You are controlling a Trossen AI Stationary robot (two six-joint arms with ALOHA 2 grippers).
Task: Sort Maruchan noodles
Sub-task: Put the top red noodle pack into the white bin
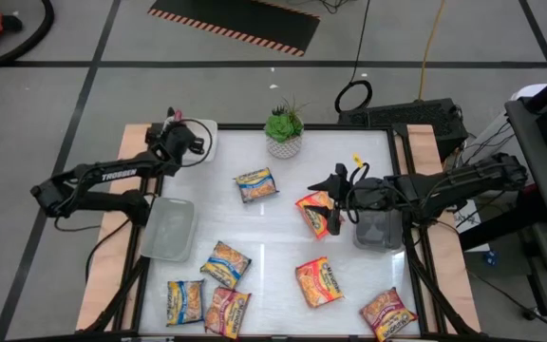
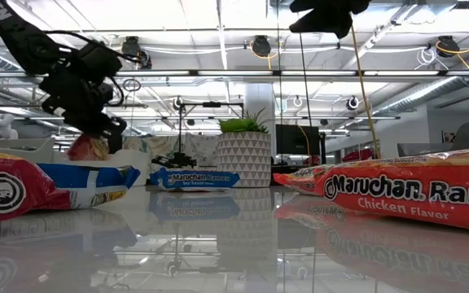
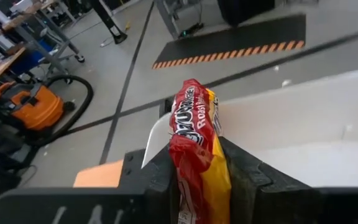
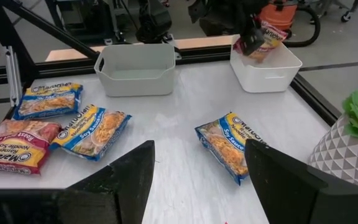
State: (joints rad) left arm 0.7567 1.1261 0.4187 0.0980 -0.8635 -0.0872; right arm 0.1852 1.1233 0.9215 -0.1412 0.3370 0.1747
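Observation:
My left gripper (image 1: 183, 142) is shut on a dark red-and-yellow Maruchan packet (image 3: 197, 137), raised above the white tray (image 1: 209, 142) at the table's far left corner. It also shows in the low view (image 2: 88, 122) and far off in the right wrist view (image 4: 253, 37). My right gripper (image 1: 335, 201) is open and empty, held above an orange-red packet (image 1: 311, 214) that lies flat right of the table's middle. Its two fingers (image 4: 135, 180) stand wide apart. Other packets lie flat: a blue-and-yellow one (image 1: 254, 183) near the middle and several along the near edge. My left gripper pinches the red-and-yellow packet across its two flat faces (image 3: 191, 168) between the two fingers. The packet (image 2: 88, 148) stands edge-on in the hold and its free end (image 3: 194, 99) sticks out past the fingertips. In the low view it hangs below the fingers, lifted clear.
A grey tray (image 1: 169, 230) stands at the left edge and another (image 1: 378, 233) under my right arm. A potted plant (image 1: 284, 128) stands at the far edge. Blue (image 1: 224, 263), pink-red (image 1: 226, 312) and orange (image 1: 318, 282) packets lie near the front.

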